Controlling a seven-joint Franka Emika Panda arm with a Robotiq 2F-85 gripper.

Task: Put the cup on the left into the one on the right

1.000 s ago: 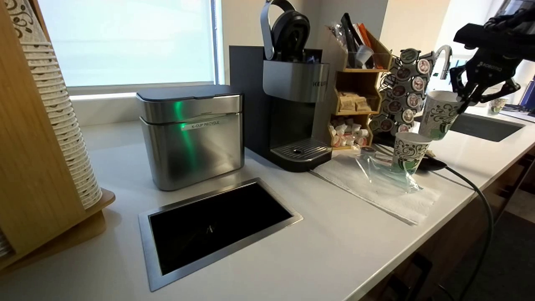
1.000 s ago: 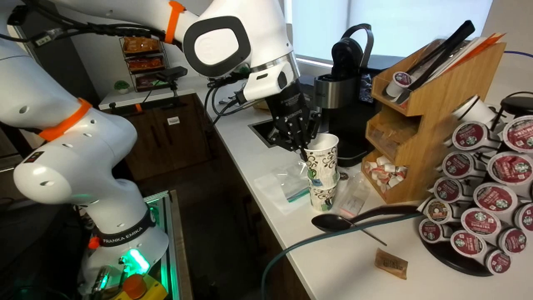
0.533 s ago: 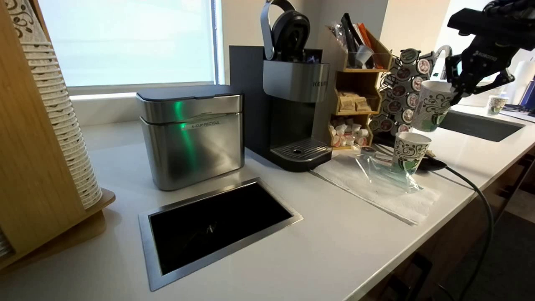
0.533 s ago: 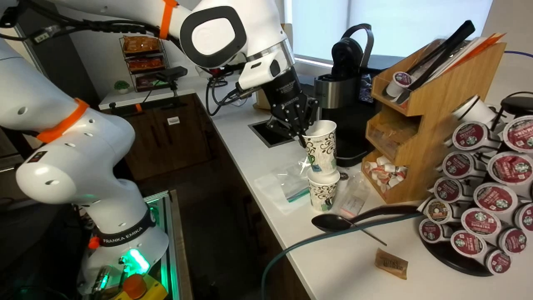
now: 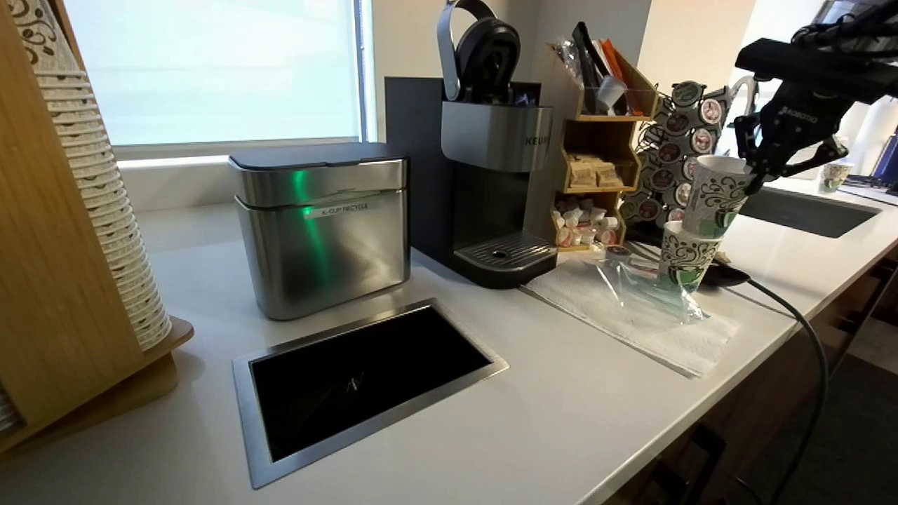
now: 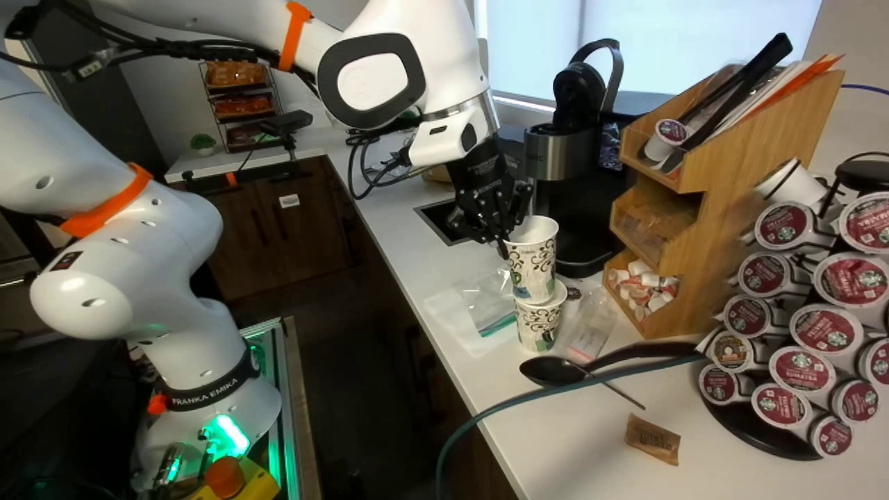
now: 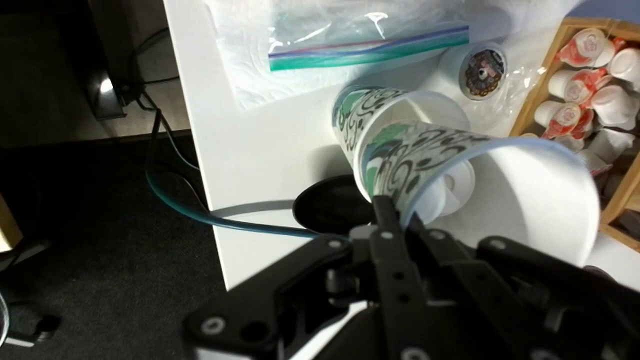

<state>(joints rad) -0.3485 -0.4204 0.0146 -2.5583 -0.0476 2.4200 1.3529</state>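
Observation:
My gripper [image 5: 755,184] is shut on the rim of a patterned paper cup [image 5: 715,196]. In an exterior view the gripper [image 6: 505,246] grips that cup [image 6: 533,267] at its near upper edge. In the wrist view the fingertips [image 7: 397,217] pinch the rim of the held cup [image 7: 425,155], which is tilted. A second patterned cup [image 5: 687,263] stands upright on the counter below, seen also in an exterior view [image 6: 538,326] and the wrist view [image 7: 357,117]. The held cup's base overlaps the standing cup's mouth. How deep it sits inside is hidden.
A clear zip bag [image 7: 367,47] and a paper towel [image 5: 631,308] lie beside the standing cup. A black spoon [image 6: 555,371] and a green cable [image 6: 486,410] are close by. A coffee maker [image 5: 498,140], a wooden organizer [image 6: 736,187] and a pod rack [image 6: 799,312] stand behind.
In an exterior view the held cup moved left and rose, then came down over the standing cup's mouth. The standing cup has stayed in place. The gripper has kept its hold.

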